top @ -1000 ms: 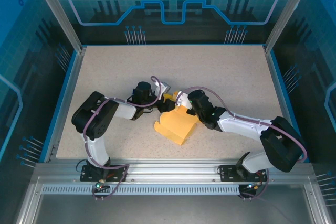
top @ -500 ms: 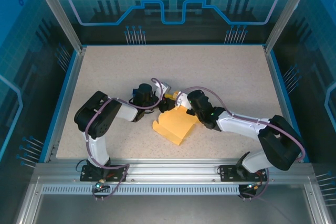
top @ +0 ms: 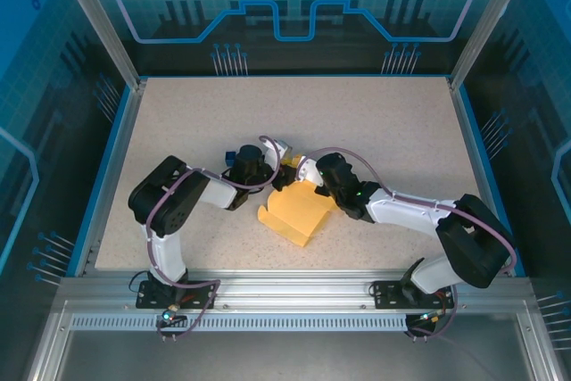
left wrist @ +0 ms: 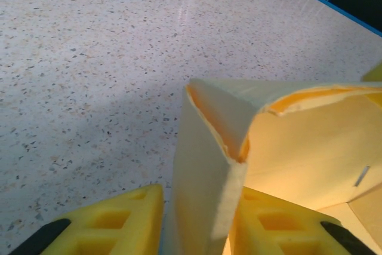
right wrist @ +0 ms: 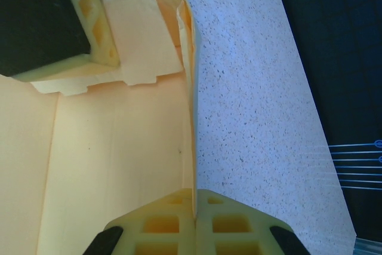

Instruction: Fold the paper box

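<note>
Paper box [top: 299, 213] is lying near the middle of the speckled surface [top: 384, 122], partly folded, with its far walls raised and both arms meeting at that far end; the left end effector [left wrist: 200, 222] is closing on a doubled-over corner wall between its yellow fingers [left wrist: 113, 222], not yet narrowed right down onto the card; the right end effector [right wrist: 195, 222] is clamping the adjoining thin side wall edge-on, its pads nearly meeting with just the sheet between them; the chief risk, as I am judging it, is coming from two grips soon sharing one flimsy piece; if either arm is pulling or twisting out of step with the other, the card is likely creasing off its scored line or tearing at the corner, where the edge is looking frayed in the left wrist view; the tabbed flap [right wrist: 140, 46] is not looking tucked in, so it may be springing back once a hold is letting go; the base is resting unpinned, so a sideways tug may be dragging the whole box across the surface instead of bending it.
</note>
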{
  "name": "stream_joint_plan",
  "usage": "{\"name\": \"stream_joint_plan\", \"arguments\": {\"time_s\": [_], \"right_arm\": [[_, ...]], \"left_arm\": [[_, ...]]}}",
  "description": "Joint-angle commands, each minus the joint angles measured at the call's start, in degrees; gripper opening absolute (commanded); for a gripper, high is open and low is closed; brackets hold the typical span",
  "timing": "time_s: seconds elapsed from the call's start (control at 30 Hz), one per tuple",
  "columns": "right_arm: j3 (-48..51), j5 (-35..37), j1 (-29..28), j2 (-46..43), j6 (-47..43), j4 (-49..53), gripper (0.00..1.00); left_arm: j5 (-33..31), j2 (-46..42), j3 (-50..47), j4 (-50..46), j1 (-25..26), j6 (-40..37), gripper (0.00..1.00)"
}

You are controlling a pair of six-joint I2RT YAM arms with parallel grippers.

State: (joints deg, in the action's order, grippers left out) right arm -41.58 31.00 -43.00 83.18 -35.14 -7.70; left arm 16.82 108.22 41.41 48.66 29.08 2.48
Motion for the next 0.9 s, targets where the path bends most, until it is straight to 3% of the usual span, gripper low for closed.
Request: {"name": "stream_joint_plan", "arguments": {"time_s": [0.0,0.4,0.67,0.87], "right_arm": [[-0.9,-1.4,-1.3,-0.2,-1.6,0.3,0.0],[0.0,-1.8,-1.8,-0.6,-0.5,-0.7,0.03],[-0.3,-3.6,-1.8,-2.2,1.7,-0.1,0.04],[-0.2,-6.4,-1.8,-3.5,4.2,-0.1,0.03]], "left_arm": [[-6.2,0.4,-0.7,1.0,0.6,-1.9,0.27],[-7.8,1.0,-4.9,11.2,0.6,-0.3,0.08],[-9.6,0.9,-5.0,11.1,1.2,-1.0,0.06],[-21.5,-0.2,-4.7,8.6,3.3,-0.6,0.04]]}}
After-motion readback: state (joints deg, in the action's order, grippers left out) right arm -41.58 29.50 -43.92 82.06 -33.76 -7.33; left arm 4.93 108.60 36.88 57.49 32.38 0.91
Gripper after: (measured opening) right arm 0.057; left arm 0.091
